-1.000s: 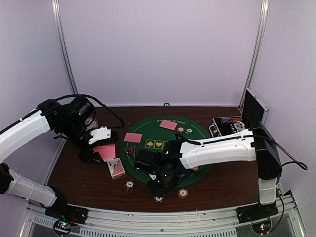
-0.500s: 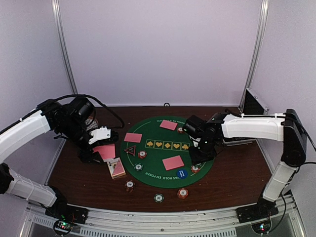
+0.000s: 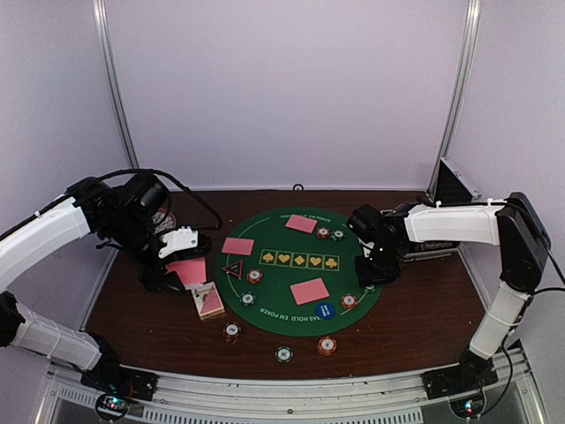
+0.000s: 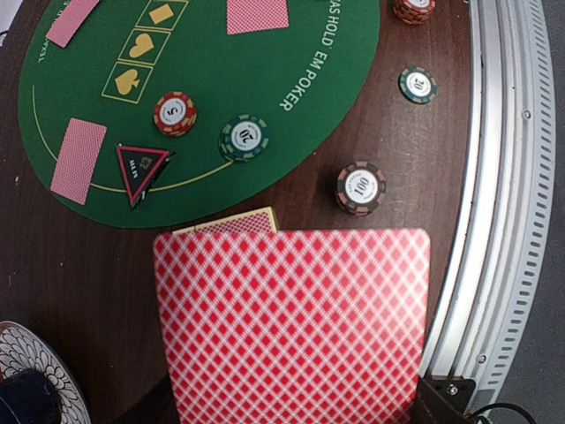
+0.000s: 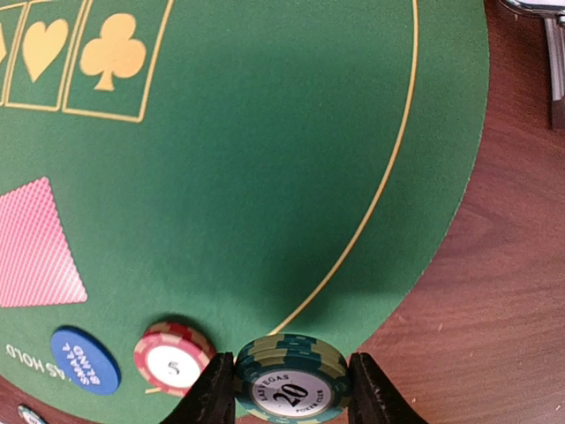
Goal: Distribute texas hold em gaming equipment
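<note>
— Both fingers of the left gripper (image 3: 175, 272) are hidden beneath the pink-backed deck of cards it clamps; only the edge of a pink-patterned card pack (image 4: 228, 224) peeks out beyond it.
— And the right gripper (image 5: 291, 393)?
— It pinches a green striped poker chip (image 5: 291, 375), the chip's bottom cut off. A red striped chip (image 5: 174, 358) lies just to its left on the round green felt mat (image 5: 265, 177).

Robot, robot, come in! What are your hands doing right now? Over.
Left gripper shut on pink card deck. Right gripper shut on green 20 chip at edge of mat. Red 5 chip close by.
</note>
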{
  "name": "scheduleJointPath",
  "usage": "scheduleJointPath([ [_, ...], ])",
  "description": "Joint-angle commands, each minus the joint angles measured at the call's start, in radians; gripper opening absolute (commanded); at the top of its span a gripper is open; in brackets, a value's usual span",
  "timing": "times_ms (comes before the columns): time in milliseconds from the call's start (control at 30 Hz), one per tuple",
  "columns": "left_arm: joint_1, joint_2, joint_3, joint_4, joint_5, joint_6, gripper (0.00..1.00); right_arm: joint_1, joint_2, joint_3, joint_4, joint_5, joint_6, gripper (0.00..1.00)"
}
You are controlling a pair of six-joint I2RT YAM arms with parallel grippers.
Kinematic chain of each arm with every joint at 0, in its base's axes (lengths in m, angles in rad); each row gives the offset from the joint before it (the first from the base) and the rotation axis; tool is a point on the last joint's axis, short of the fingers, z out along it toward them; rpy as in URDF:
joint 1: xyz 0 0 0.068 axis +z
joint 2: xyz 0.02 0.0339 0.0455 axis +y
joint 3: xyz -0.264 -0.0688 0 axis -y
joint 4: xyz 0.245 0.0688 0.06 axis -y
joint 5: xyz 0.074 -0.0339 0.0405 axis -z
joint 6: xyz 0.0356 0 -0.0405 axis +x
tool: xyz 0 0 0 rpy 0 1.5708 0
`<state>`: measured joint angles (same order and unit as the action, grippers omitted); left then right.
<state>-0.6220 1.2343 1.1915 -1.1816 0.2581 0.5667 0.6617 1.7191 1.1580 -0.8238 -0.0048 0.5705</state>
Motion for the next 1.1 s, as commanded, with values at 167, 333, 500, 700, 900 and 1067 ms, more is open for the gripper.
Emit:
scheduleJointPath([
  [167, -0.002, -0.012, 0.025, 0.006, 0.005, 0.004, 0.0, -0.039, 0.078, 0.007, 0.082, 0.008, -0.02, 0.31],
  [333, -0.002, -0.005, 0.028, 0.007, 0.011, 0.001, 0.0, -0.042, 0.104, 0.012, 0.09, -0.012, -0.02, 0.44],
  [500, -0.002, -0.006, 0.029, 0.006, 0.013, 0.002, 0.0, -0.042, 0.087, 0.022, 0.072, -0.002, -0.024, 0.64],
  [700, -0.002, -0.003, 0.03, 0.006, 0.017, 0.002, 0.0, -0.005, -0.009, 0.058, 0.028, 0.049, -0.045, 0.69],
  [900, -0.002, -0.001, 0.029, 0.006, 0.018, 0.001, 0.0, 0.187, -0.06, 0.168, -0.028, 0.076, -0.06, 0.76],
  [1067, -0.002, -0.006, 0.024, 0.006, 0.018, -0.005, 0.0, 0.4, 0.029, 0.276, -0.014, 0.021, -0.037, 0.8],
])
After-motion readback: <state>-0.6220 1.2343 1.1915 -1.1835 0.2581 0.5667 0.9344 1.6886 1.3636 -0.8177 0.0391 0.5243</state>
